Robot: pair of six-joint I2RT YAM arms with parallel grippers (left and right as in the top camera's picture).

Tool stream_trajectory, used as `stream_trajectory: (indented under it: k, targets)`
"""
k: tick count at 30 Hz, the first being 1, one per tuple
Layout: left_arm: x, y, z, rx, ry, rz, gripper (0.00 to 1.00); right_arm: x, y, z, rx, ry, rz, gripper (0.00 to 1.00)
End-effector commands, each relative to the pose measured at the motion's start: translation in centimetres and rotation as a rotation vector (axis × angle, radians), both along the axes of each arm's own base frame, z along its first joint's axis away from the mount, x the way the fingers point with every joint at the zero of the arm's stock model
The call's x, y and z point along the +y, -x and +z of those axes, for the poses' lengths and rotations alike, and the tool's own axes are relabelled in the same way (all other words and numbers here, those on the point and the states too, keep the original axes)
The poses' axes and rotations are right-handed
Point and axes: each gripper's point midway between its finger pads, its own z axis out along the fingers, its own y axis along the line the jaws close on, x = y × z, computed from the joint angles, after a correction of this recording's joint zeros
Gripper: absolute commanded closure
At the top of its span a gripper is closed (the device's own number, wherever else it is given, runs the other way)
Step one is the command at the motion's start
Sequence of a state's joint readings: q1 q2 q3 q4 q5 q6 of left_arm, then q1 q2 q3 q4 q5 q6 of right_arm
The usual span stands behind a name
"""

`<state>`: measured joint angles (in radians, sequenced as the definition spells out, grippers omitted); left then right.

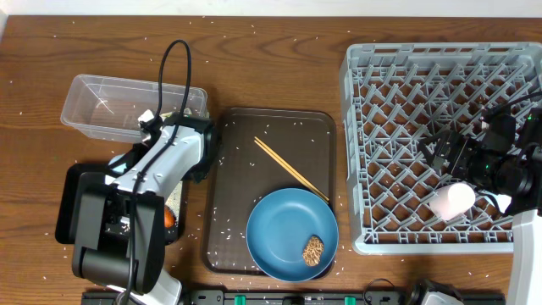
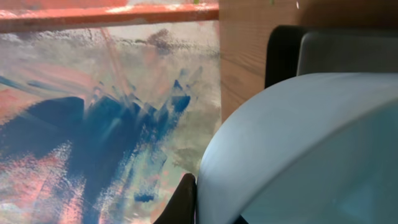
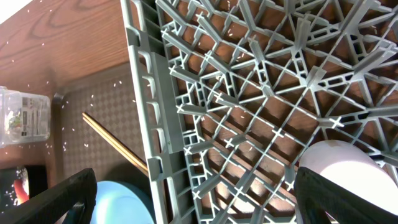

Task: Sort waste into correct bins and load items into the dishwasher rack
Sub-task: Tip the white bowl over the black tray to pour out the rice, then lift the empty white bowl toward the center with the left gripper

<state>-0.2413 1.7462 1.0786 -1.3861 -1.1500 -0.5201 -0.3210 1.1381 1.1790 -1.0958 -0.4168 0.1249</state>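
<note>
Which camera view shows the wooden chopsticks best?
The overhead view: both chopsticks lie in full length on the brown tray. The right wrist view shows only part of the chopsticks, beside the rack. The left wrist view shows none.

From my right wrist camera I see my right gripper [image 3: 196, 186] with its jaws spread wide over the grey dishwasher rack [image 3: 249, 81]. A pale pink cup [image 3: 339, 163] sits inside the rack, close by one finger. Past the rack wall, wooden chopsticks [image 3: 115, 144] lie on the brown tray [image 3: 93, 106] near the blue plate [image 3: 121, 202], amid scattered rice [image 3: 118, 81].
</note>
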Motion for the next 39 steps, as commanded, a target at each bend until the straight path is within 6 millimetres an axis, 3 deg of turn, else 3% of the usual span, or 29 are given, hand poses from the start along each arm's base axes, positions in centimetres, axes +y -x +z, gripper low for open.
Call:
stream_trajectory:
  k: [1, 5, 8, 12, 20, 24, 27, 30, 33, 35, 39]
  targets:
    - [-2.1, 0.2, -1.3, -0.067, 0.164, 0.058, 0.94, 0.3, -0.2, 0.5, -0.015, 0.011, 0.022, 0.05]
    - [-1.7, -1.9, 2.0, -0.094, -0.046, -0.1, 0.94, 0.3, -0.2, 0.6, -0.018, 0.012, 0.023, 0.05]
    - [-2.4, -0.5, -0.4, -0.071, 0.087, -0.017, 0.94, 0.3, -0.2, 0.6, -0.017, 0.012, 0.023, 0.05]
    - [-1.8, -1.3, 1.3, -0.078, -0.016, -0.079, 0.94, 0.3, -0.2, 0.5, -0.017, 0.012, 0.023, 0.05]
    - [-2.2, -0.4, 0.7, -0.142, 0.081, -0.012, 0.94, 0.3, -0.2, 0.5, -0.016, 0.012, 0.023, 0.06]
    - [-2.4, -0.3, 3.0, -0.29, 0.151, 0.008, 0.94, 0.3, -0.2, 0.6, -0.017, 0.012, 0.022, 0.06]
    - [-3.2, 0.3, 4.5, -0.426, 0.302, 0.046, 0.94, 0.3, -0.2, 0.6, -0.017, 0.011, 0.023, 0.06]
    - [-5.8, 0.1, 5.3, -0.525, 0.589, 0.032, 0.94, 0.9, -0.3, 0.8, -0.031, -0.02, 0.042, 0.06]
    - [-11.1, -1.3, 6.2, -0.568, 0.974, -0.099, 0.94, 2.3, -0.4, 1.5, -0.056, -0.092, 0.086, 0.04]
    - [-14.4, -2.1, 8.0, -0.622, 1.189, -0.2, 0.94, 3.3, -0.6, 2.2, -0.086, -0.144, 0.121, 0.03]
    - [-19.3, -3.0, 11.5, -0.671, 1.466, -0.39, 0.94, 5.3, -1.0, 4.0, -0.164, -0.251, 0.204, 0.03]
